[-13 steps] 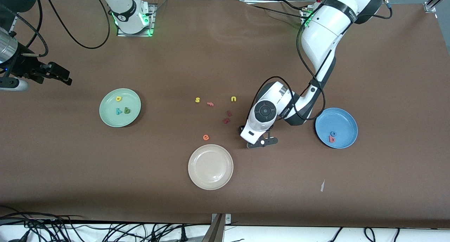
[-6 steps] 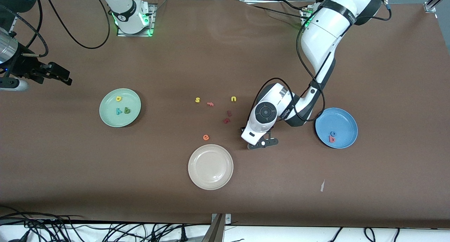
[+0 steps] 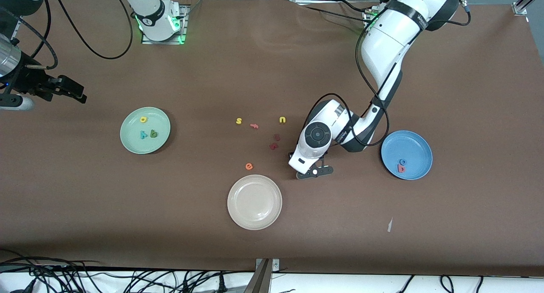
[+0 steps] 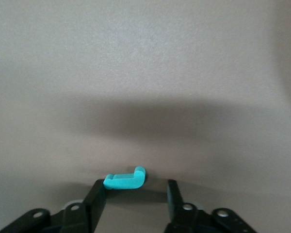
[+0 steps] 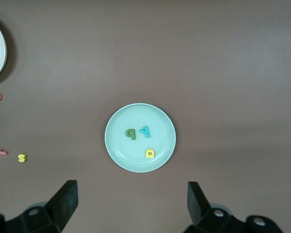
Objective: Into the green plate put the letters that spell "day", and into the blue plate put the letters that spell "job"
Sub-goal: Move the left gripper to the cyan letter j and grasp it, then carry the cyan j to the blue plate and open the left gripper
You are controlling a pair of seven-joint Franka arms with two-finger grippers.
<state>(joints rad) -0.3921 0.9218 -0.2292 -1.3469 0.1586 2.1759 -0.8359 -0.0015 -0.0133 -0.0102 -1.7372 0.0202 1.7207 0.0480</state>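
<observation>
Teal hooked foam j point(image 4: 124, 180) lies flat on the bench point(image 3: 467, 93), between the left end effector point(image 4: 135, 199) fingers: touching one, gap to the other, half-closed. Right end effector point(image 5: 131, 204) wide, waiting above green plate point(image 5: 116, 145).

The green plate point(image 3: 131, 142) sits toward the right arm's end of the table. It holds a yellow a point(image 3: 143, 119) at 12 o'clock, with a teal y point(image 3: 144, 134) and a green d point(image 3: 153, 134) side by side near its centre. The blue plate point(image 3: 414, 146), toward the left arm's end, holds a blue o point(image 3: 402, 161) and a red b point(image 3: 400, 168) just at the o's 6 o'clock.

The cream plate point(image 3: 254, 208) lies between them, nearest the camera, with an orange e point(image 3: 249, 166) at its 12 o'clock. Farther up are two dark red pieces point(image 3: 273, 146), a salmon piece point(image 3: 254, 125), a yellow s point(image 3: 239, 121) and a yellow u point(image 3: 282, 120).

The left gripper point(image 3: 307, 165) is low over the table at the blue plate's 9 o'clock. The right gripper point(image 3: 76, 93) waits at the green plate's 10 o'clock.
</observation>
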